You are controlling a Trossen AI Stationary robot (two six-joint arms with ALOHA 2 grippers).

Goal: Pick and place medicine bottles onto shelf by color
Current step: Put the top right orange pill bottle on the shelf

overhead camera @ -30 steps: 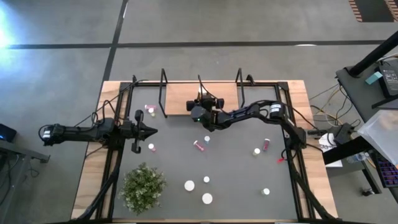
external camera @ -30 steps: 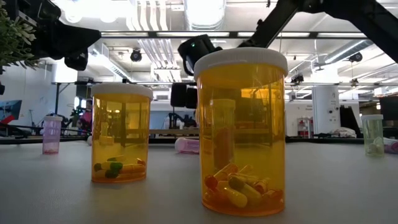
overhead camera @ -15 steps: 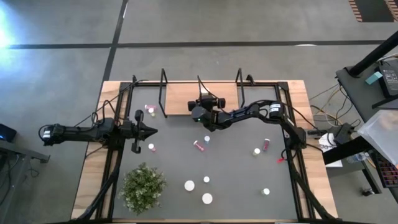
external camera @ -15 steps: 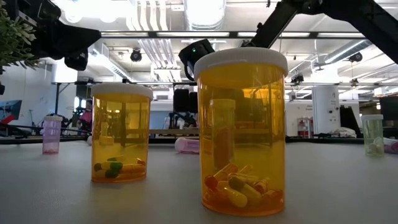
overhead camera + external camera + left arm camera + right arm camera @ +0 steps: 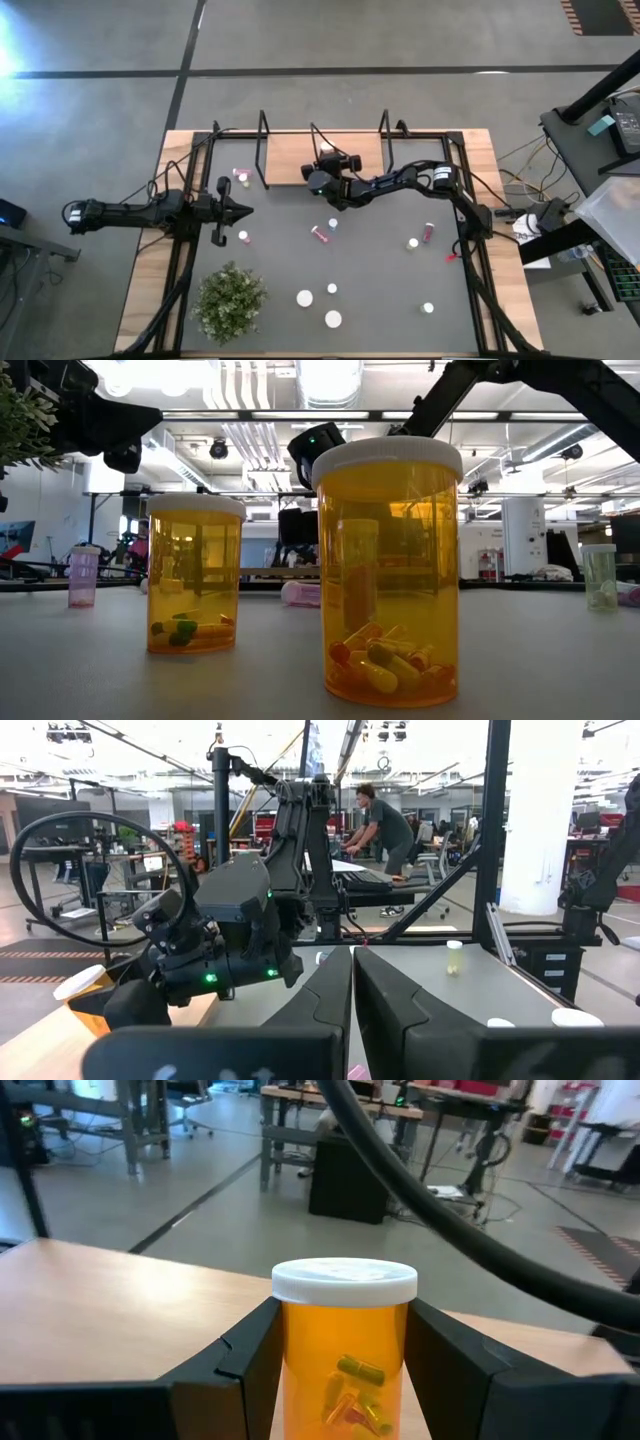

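From above, the right gripper (image 5: pixel 327 160) is seen over the shelf (image 5: pixel 285 158); the left gripper (image 5: pixel 243 209) is parked over the left side of the table, fingers pressed together. In the right wrist view, an orange bottle (image 5: pixel 345 1345) is pinched above the shelf.

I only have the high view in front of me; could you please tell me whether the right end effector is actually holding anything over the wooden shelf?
Observer: Yes. The right wrist view shows the right end effector closed on a white-capped orange medicine bottle.
Operator: Thank you. Is that bottle empty?
Observer: No, capsules show through its orange wall.
Operator: And is it over the light wooden shelf board?
Observer: Yes, the light wooden shelf board lies directly behind and below it.
Operator: What about the left end effector?
Observer: The left end effector is shut and holds nothing.
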